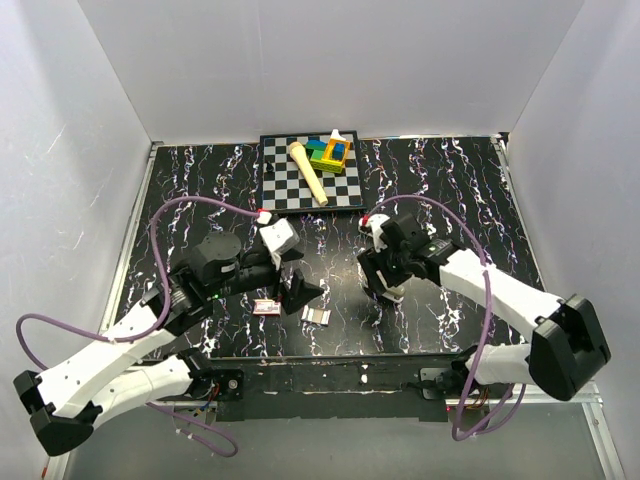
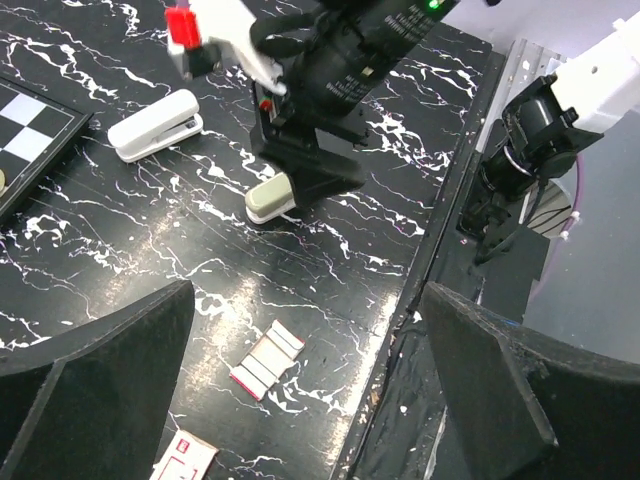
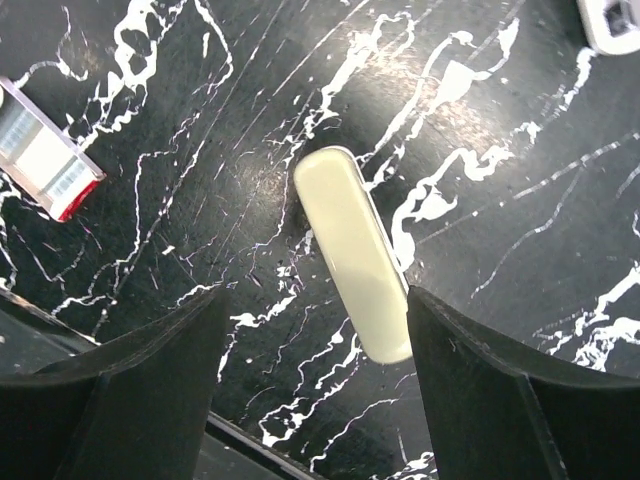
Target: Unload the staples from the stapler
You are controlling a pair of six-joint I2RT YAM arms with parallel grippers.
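A cream stapler (image 3: 355,260) lies closed on the black marbled table; it also shows in the left wrist view (image 2: 270,200). My right gripper (image 3: 315,400) is open and hangs low over it, its right finger beside the stapler's near end. In the top view the right gripper (image 1: 385,288) hides most of the stapler. A short flat silvery strip with red ends, apparently the staples (image 2: 268,358), lies loose on the table (image 1: 316,315) (image 3: 40,160). My left gripper (image 2: 310,400) is open and empty above it (image 1: 300,292). A white stapler (image 2: 155,125) lies further back.
A small red-and-white box (image 1: 266,306) lies left of the strip (image 2: 185,460). A chessboard (image 1: 285,190) at the back holds a wooden pin (image 1: 308,172) and coloured blocks (image 1: 330,152). The table's front edge (image 2: 430,260) runs close by. White walls enclose the table.
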